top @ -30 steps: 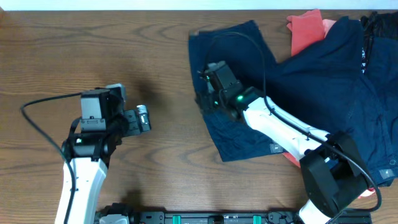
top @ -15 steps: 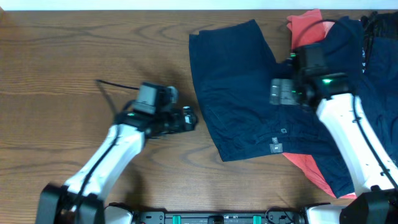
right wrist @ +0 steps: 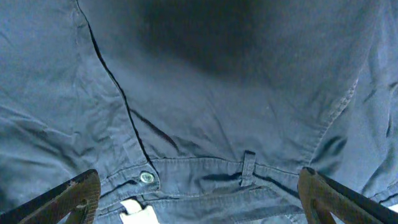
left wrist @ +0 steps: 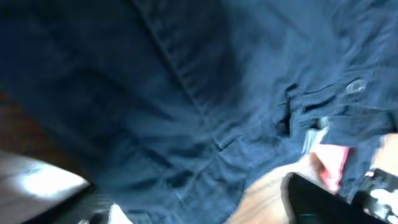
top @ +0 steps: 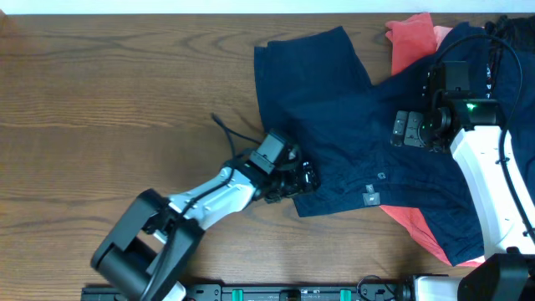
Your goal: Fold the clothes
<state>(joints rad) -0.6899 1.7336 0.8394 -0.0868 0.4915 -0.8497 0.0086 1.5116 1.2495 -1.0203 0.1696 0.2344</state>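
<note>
The left arm lies low across the bench (top: 100, 100), reaching from the near edge to the navy shorts (top: 326, 109). Its pincer (top: 304, 177) is at their lower left corner, fingers apart, though its wrist view is blurred. The right arm bends in from the right. Its pincer (top: 406, 130) hangs over the shorts, spread wide, with the waistband button (right wrist: 147, 178) in its view. A red garment (top: 410, 40) and another dark one (top: 493, 109) crowd the shorts' right side.

**Clothes heaped at the right end**

Navy shorts (top: 322, 109) lie spread flat, one leg toward the far edge, buttoned waistband (right wrist: 147, 178) toward the near edge. They overlap a larger navy garment (top: 418, 84) rightward, covering a crumpled coral garment (top: 411, 42).
</note>
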